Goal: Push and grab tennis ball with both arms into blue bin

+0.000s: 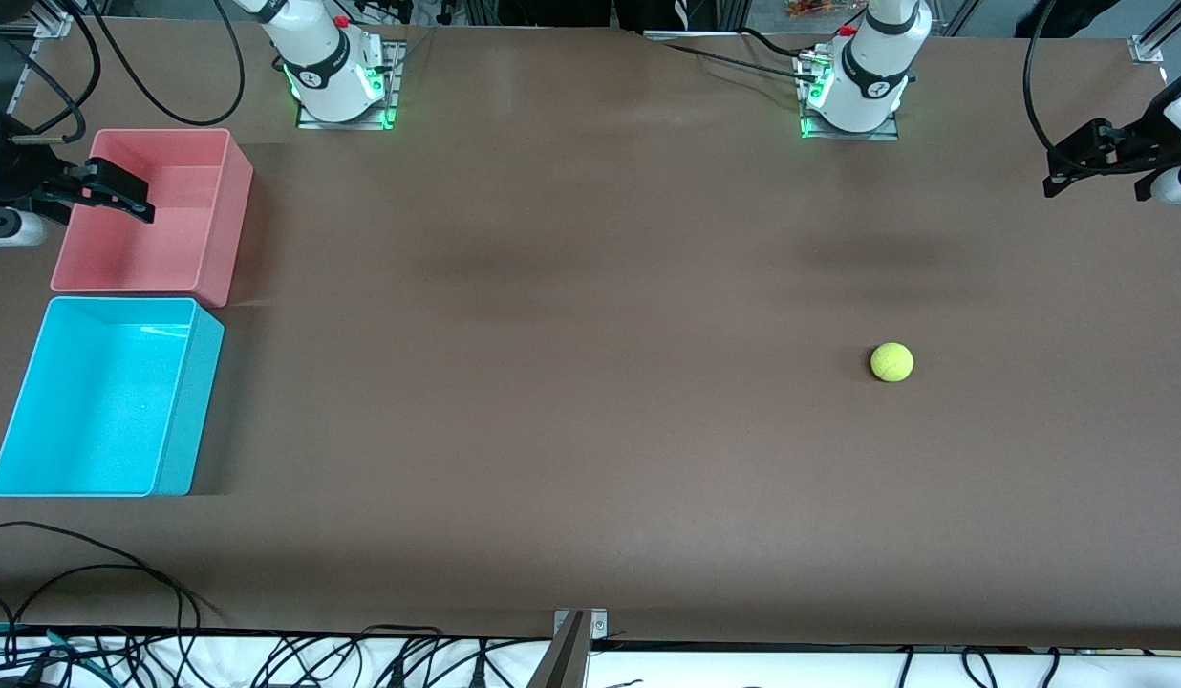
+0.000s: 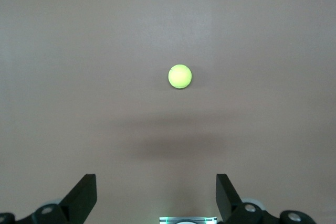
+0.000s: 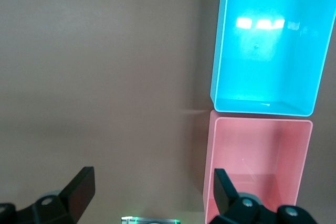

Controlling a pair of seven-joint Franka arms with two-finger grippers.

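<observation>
The tennis ball (image 1: 891, 362) (image 2: 180, 76) is a small yellow-green ball lying alone on the brown table, toward the left arm's end. The blue bin (image 1: 184, 401) (image 3: 218, 51) is a large cyan tub at the right arm's end, and nothing lies in it. My left gripper (image 1: 1095, 189) (image 2: 156, 192) hangs open high over the table's edge at its own end, well apart from the ball. My right gripper (image 1: 108, 205) (image 3: 152, 182) hangs open over the edge of the pink bin. Neither gripper holds anything.
A pink bin (image 1: 223, 220) (image 3: 210, 171), with nothing in it, stands right beside the blue bin, farther from the front camera. Both arm bases (image 1: 334, 81) (image 1: 860, 91) stand along the table's back edge. Cables (image 1: 94, 573) and a metal bracket (image 1: 576, 635) lie along the edge nearest the camera.
</observation>
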